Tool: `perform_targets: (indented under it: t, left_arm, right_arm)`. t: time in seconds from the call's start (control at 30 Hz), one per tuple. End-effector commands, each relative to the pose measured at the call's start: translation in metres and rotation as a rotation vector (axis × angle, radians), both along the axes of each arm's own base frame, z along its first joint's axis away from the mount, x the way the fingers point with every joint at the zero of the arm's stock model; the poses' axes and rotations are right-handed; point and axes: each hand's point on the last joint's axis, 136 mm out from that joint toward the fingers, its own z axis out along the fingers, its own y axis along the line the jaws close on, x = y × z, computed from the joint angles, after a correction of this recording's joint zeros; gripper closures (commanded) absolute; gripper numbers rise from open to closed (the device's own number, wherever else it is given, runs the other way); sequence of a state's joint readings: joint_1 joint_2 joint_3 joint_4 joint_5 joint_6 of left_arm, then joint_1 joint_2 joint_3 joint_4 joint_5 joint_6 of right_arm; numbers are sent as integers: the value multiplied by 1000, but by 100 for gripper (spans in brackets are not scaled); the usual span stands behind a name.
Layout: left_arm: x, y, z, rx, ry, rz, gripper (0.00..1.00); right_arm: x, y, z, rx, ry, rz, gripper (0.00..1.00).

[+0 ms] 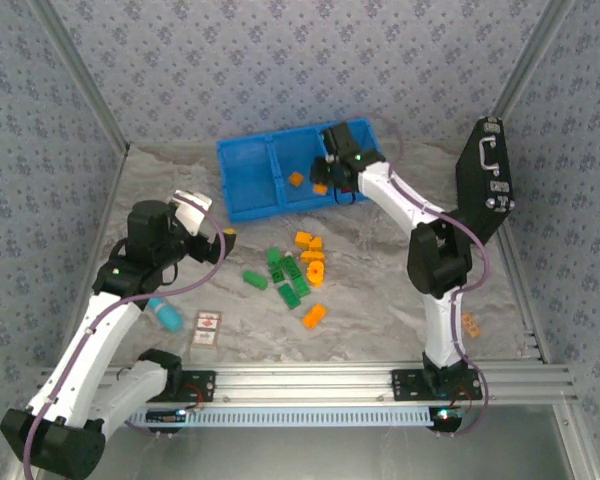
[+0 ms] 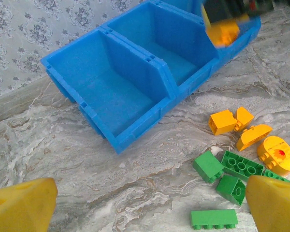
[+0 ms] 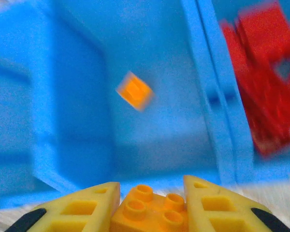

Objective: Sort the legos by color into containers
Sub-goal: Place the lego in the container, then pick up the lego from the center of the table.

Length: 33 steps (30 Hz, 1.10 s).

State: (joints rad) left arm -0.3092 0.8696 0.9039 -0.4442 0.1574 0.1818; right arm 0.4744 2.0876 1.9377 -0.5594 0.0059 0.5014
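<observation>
Orange studded plastic brick (image 3: pixel 150 215) sits clamped in the right gripper (image 3: pixel 151 193) at the front wall of the bright blue three-compartment plastic bin (image 3: pixel 217 121); releasing early could drop it outside. Left gripper (image 2: pixel 147 208) gapes, empty.

This is a robotics lab test cell: a marble-patterned tabletop (image 1: pixel 380 310) is boxed in on the left, far and right sides by floral-papered panels (image 1: pixel 300 60) set in aluminium posts (image 1: pixel 80 75), with a left arm (image 1: pixel 100 340) and a right arm (image 1: pixel 440 330) bolted to a slotted aluminium rail (image 1: pixel 310 378) along the near edge.
</observation>
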Motion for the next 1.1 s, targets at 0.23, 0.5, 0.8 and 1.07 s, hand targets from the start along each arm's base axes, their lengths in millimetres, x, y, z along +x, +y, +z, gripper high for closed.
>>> perform_targets:
  t: [0.23, 0.5, 0.8, 1.07]
  left_arm:
    - [4, 10, 15, 30, -47, 46, 0]
    - [6, 14, 15, 38, -48, 56, 0]
    - [2, 18, 22, 42, -70, 69, 0]
    - [-3, 19, 29, 24, -99, 68, 0]
  right_arm:
    - [53, 41, -30, -234, -83, 238, 64]
    - [65, 39, -53, -301, -97, 291, 49]
    - [39, 28, -16, -337, -155, 352, 29]
    - [-36, 45, 7, -276, -240, 588, 36]
